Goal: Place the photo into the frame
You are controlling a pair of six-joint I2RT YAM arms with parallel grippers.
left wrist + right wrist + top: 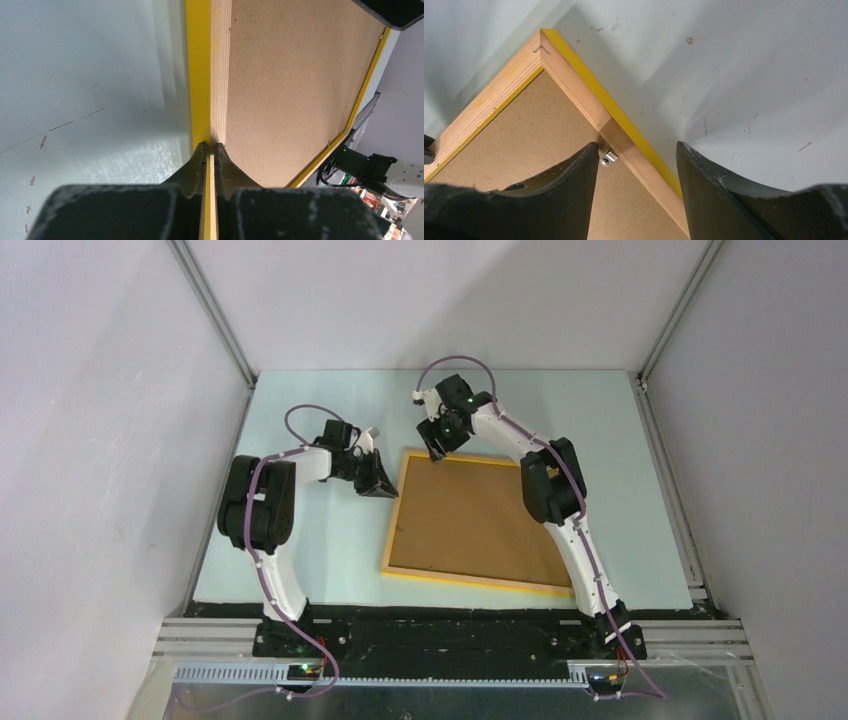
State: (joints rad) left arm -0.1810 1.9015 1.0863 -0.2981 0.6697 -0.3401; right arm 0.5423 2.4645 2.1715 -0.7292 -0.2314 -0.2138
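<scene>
You've got the frame (470,583) lying back-up on the surface (330,560), mid-table between the two arms, with the brown backing board (470,515) seated inside it. The photo isn't in any view, so I can't tell you whether it's under the board or elsewhere. Your left fingers (380,488) are pressed together on the frame's left rail near its far end; the wrist view shows that rail running straight out from the tips, not pinched between them. Your right fingers (436,448) are spread and holding nothing. They straddle the far rail just beside the far-left corner, one finger over the board and one over bare surface. What matters next is the small metal tab (608,159) — it sits on the inner face of that far rail, touching or almost touching the board-side right finger. The right arm is nearer to it, and the left looks like it's steadying. My guess: the tab gets worked next, with a short sideways nudge along the rail.
</scene>
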